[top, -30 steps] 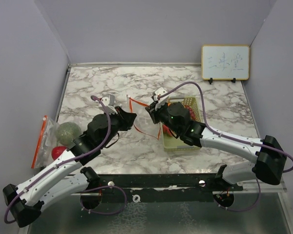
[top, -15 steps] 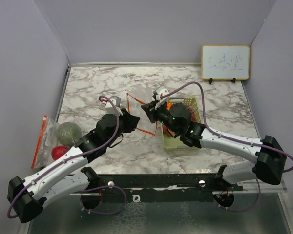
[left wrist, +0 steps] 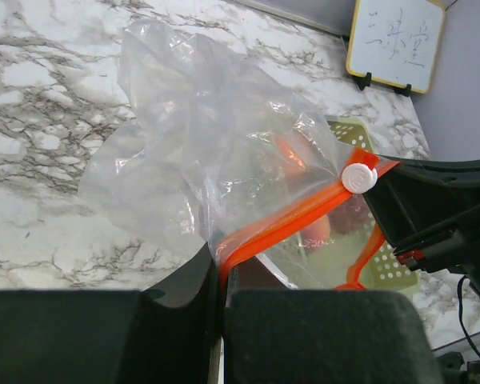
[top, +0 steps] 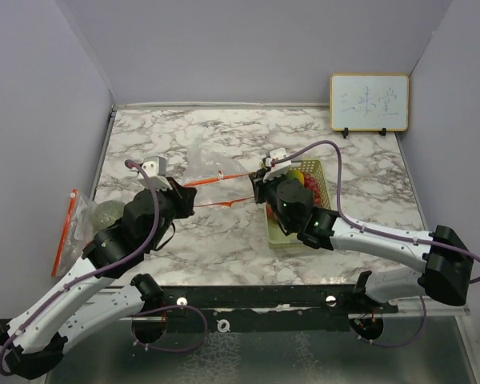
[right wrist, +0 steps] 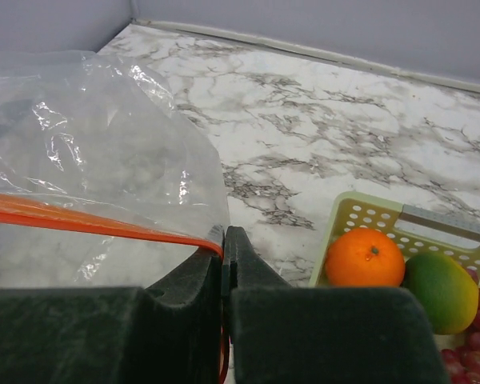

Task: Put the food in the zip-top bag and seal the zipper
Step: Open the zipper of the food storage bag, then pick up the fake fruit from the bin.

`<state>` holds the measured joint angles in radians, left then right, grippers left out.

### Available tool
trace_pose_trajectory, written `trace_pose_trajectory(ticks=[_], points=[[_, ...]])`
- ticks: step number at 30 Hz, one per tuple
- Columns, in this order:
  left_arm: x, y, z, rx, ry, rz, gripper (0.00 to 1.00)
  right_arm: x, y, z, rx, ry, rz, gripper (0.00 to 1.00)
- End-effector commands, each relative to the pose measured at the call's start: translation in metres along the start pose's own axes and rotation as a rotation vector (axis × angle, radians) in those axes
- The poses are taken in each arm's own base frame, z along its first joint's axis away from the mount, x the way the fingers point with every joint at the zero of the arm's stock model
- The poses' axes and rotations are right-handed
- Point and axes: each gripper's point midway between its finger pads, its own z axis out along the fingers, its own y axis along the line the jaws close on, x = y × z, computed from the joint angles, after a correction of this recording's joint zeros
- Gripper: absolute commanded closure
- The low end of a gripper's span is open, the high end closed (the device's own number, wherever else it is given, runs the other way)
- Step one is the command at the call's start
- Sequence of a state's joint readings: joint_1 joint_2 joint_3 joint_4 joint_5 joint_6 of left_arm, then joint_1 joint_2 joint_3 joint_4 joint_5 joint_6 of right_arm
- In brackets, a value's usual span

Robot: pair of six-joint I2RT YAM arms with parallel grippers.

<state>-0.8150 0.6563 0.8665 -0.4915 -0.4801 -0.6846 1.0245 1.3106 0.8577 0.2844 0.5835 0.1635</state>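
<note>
Seen from above, the left gripper (top: pixel 184 190) and the right gripper (top: pixel 259 186) hold the clear zip-top bag (top: pixel 206 160) over the middle of the bench, its orange zipper (top: pixel 224 177) stretched between them. The melon (top: pixel 106 214) lies by the left edge.

In the left wrist view, the left gripper's jaws are pinched tight on one end of the zipper. The white slider (left wrist: pixel 357 178) sits at the far end.

In the right wrist view, the right gripper's jaws are clamped on the zipper's other end. An orange (right wrist: pixel 366 258), a green fruit (right wrist: pixel 440 292) and red grapes (right wrist: pixel 476 320) lie in the tray (right wrist: pixel 368 212), outside the bag.
</note>
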Motion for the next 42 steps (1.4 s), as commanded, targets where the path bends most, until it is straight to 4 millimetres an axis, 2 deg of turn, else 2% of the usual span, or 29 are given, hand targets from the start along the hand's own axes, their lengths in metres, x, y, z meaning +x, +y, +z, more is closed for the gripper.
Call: trace_pose_trajectory(ticks=[1,2,3,6,8,11,12,16,18,21,25,27,30,36,42], points=[[-0.006,0.046,-0.02,-0.179,-0.008,0.107,1.0,0.01,-0.036,0.001,0.171,0.039,-0.002,0.98],[-0.002,0.047,-0.019,-0.177,0.002,0.105,1.0,0.013,-0.026,0.004,0.125,0.058,-0.002,0.97],[0.002,0.046,-0.017,-0.169,0.009,0.101,1.0,0.016,-0.009,0.008,0.037,0.074,-0.006,0.89],[0.015,0.043,-0.009,-0.147,0.031,0.101,1.0,0.008,0.058,-0.001,-0.359,0.059,-0.059,0.57],[0.024,0.045,-0.001,-0.159,0.054,0.12,1.0,0.004,0.088,-0.016,-0.548,0.069,-0.058,0.35],[0.034,0.05,0.008,-0.202,0.089,0.153,1.0,-0.006,0.104,-0.042,-0.695,0.07,-0.047,0.09],[0.037,0.051,0.01,-0.212,0.101,0.162,1.0,-0.011,0.103,-0.049,-0.709,0.062,-0.035,0.01],[0.043,0.049,0.02,-0.219,0.111,0.171,1.0,-0.019,0.074,-0.071,-0.617,0.065,0.018,0.0],[0.047,0.046,0.025,-0.204,0.117,0.174,1.0,-0.013,0.052,-0.075,-0.514,0.102,0.04,0.0],[0.053,0.045,0.032,-0.203,0.129,0.191,1.0,0.012,0.017,-0.08,-0.337,0.2,0.069,0.0],[0.06,0.049,0.04,-0.234,0.153,0.223,1.0,0.072,-0.035,-0.082,-0.026,0.408,0.072,0.0],[0.062,0.047,0.043,-0.23,0.157,0.225,1.0,0.097,-0.051,-0.081,0.087,0.502,0.054,0.01],[0.067,0.043,0.049,-0.208,0.162,0.216,1.0,0.121,-0.062,-0.078,0.171,0.584,0.059,0.0],[0.08,0.038,0.056,-0.177,0.183,0.198,1.0,0.15,-0.08,-0.057,0.188,0.654,0.097,0.0],[0.083,0.038,0.056,-0.167,0.186,0.192,1.0,0.161,-0.081,-0.034,0.139,0.639,0.097,0.0]])
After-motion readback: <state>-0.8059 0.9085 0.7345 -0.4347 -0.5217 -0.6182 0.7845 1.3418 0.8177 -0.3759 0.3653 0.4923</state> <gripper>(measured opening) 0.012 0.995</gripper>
